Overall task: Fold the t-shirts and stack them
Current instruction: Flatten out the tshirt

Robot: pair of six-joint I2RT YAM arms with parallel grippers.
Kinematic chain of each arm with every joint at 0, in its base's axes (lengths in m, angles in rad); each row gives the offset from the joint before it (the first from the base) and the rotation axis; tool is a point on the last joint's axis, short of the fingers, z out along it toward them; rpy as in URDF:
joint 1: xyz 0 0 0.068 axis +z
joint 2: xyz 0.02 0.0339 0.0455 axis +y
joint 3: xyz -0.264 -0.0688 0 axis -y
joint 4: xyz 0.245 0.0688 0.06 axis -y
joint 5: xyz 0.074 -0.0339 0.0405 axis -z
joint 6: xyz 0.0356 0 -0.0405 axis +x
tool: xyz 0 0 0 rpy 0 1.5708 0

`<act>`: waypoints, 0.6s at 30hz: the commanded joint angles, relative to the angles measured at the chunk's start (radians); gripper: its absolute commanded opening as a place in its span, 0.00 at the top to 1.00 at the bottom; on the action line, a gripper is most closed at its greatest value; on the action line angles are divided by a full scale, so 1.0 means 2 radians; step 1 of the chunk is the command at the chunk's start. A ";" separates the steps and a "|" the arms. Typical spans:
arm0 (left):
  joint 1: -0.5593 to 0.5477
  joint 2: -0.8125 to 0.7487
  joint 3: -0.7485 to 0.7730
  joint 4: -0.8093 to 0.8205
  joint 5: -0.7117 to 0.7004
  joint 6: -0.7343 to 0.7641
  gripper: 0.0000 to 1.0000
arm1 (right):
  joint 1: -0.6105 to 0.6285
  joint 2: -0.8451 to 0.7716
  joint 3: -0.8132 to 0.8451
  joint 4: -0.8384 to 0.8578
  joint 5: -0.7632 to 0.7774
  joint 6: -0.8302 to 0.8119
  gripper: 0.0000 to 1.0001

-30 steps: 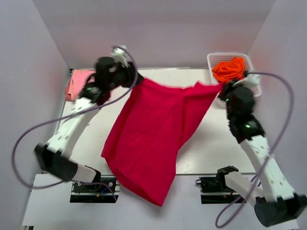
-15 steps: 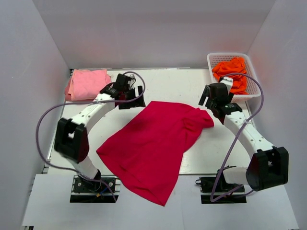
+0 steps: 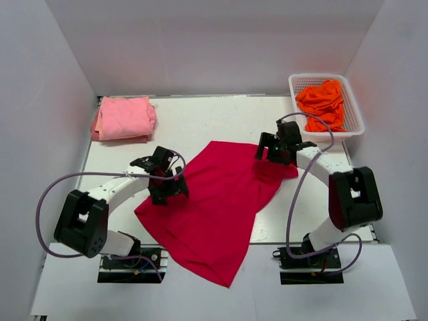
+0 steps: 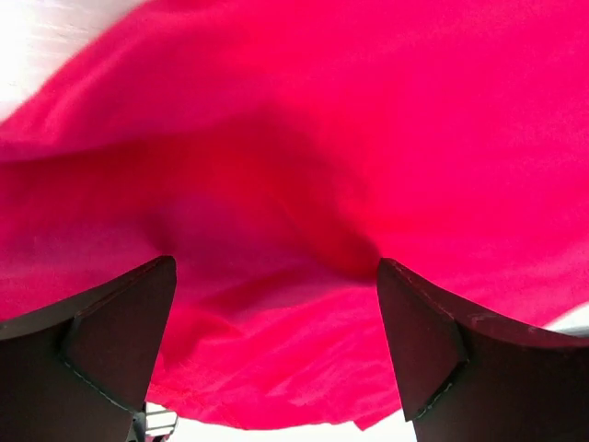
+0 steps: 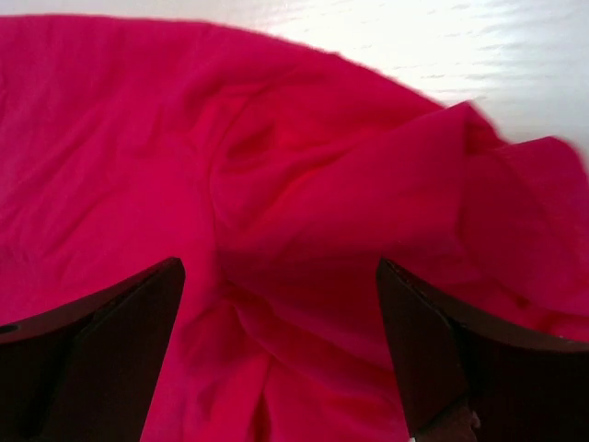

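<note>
Tabletop (image 3: 200, 120) has the crimson shirt (image 3: 214, 207) lying rumpled. Left pincer (image 3: 170, 190) and right pincer (image 3: 265, 151) both wide open, holding nothing.

Bare worktop (image 3: 200, 120) lies open behind the crimson shirt (image 3: 214, 207) — pink shirt (image 3: 122, 118) (left) and basket (image 3: 355, 114) flank it.

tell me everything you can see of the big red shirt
The crimson t-shirt is soft plain cloth, lying unfolded and slanted across the white table, wrinkled, bunched at its far right corner. Its near corner hangs past the table's front edge. The left gripper and right gripper hover open over its edges; contact is unclear.
</note>
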 commanded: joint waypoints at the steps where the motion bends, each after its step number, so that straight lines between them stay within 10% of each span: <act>1: 0.003 0.022 0.002 0.022 -0.027 -0.022 0.00 | 0.002 0.025 0.008 0.027 -0.062 0.034 0.10; 6: 0.014 0.142 0.055 0.045 -0.133 -0.014 0.00 | -0.001 0.027 -0.038 0.038 -0.038 0.091 0.10; 18: 0.035 0.455 0.504 0.006 -0.133 0.140 0.00 | 0.000 -0.055 -0.114 0.003 -0.005 0.090 0.10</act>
